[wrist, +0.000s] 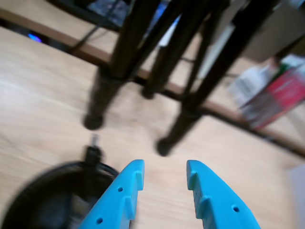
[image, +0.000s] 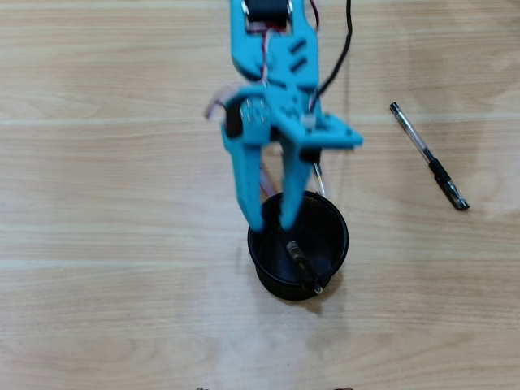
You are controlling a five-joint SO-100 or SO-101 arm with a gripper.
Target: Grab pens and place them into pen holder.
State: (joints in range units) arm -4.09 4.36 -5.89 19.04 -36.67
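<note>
One pen (image: 302, 262) stands inside the black pen holder (image: 272, 272), below the parted, empty gripper (image: 272, 221) in the overhead view; further right, a second pen (image: 428, 156) lies on the table (image: 97, 244), not yet collected.

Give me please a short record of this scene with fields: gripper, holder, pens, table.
gripper: blue gripper open, nothing between its fingers, above the holder's rim in the overhead view
holder: black round pen holder, upright on the table
pen inside: one pen leaning in the holder, tip past the rim
pen outside: one pen lying on the table, to the right of the holder in the overhead view
table: light wood
</note>
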